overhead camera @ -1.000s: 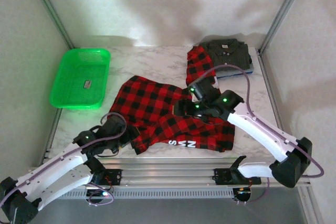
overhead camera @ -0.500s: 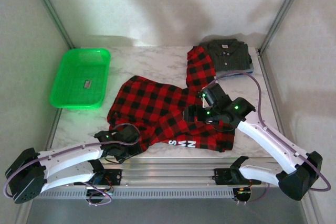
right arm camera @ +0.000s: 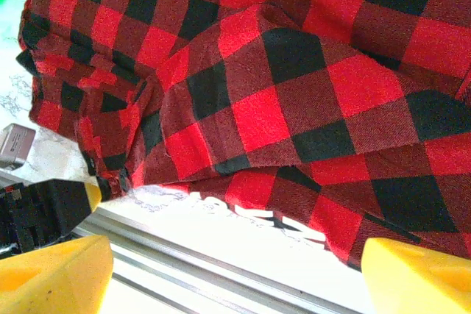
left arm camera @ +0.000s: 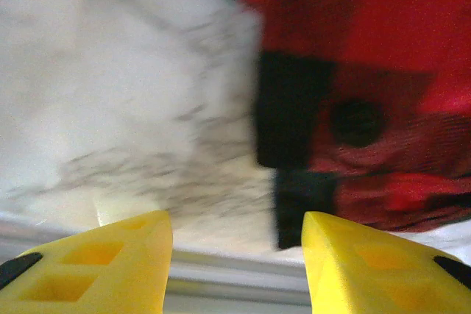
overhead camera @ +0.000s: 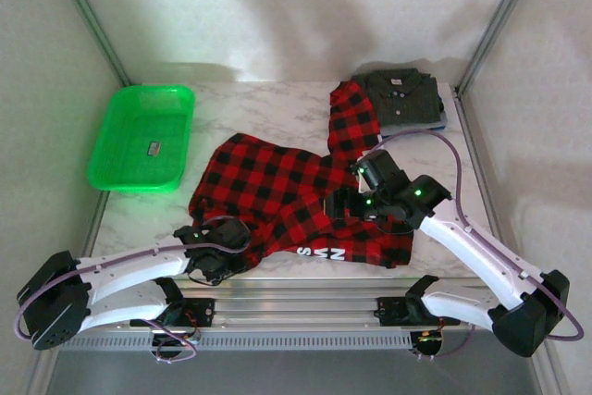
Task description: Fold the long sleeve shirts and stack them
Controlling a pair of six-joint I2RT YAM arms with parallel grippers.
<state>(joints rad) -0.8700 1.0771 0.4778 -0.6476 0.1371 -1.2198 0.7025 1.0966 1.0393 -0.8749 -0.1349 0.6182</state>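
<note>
So, quick rundown; the plaid shirt (overhead camera: 277,196), red & black checks, lies spread out and rumpled across the middle of the marble counter (overhead camera: 268,108), its lower part close to the front edge; white lettering (overhead camera: 324,253) shows near that front edge, upside down from the top cam. One sleeve (overhead camera: 350,117) runs toward the back right, and its end touches the left side of the folded grey shirt (overhead camera: 402,97). That one sits in the back right corner, collar & buttons up, on top of a blue garment (overhead camera: 435,123) that peeks out at the edge. Green basket (overhead camera: 143,136) is off on the left, well apart from both shirts, w/ a small tag-like thing (overhead camera: 154,147) inside; can't tell what it is.

Left jaws: low at the plaid shirt's front left corner in the top cam. Left wrist cam is blurry, but the yellow fingers (left arm camera: 110,270) stand apart w/ a clear gap; nothing clamped that I can see. The shirt's hem (left arm camera: 383,71), w/ a dark round button (left arm camera: 357,123), lies just past the right-hand finger; bare counter (left arm camera: 110,71) is past the other.

Right jaws: over the right-middle of the plaid shirt, wide apart; the wrist cam has the fingers (right arm camera: 51,277) at the bottom corners, wrinkled plaid cloth (right arm camera: 294,93) beyond them, nothing gripped.
</note>
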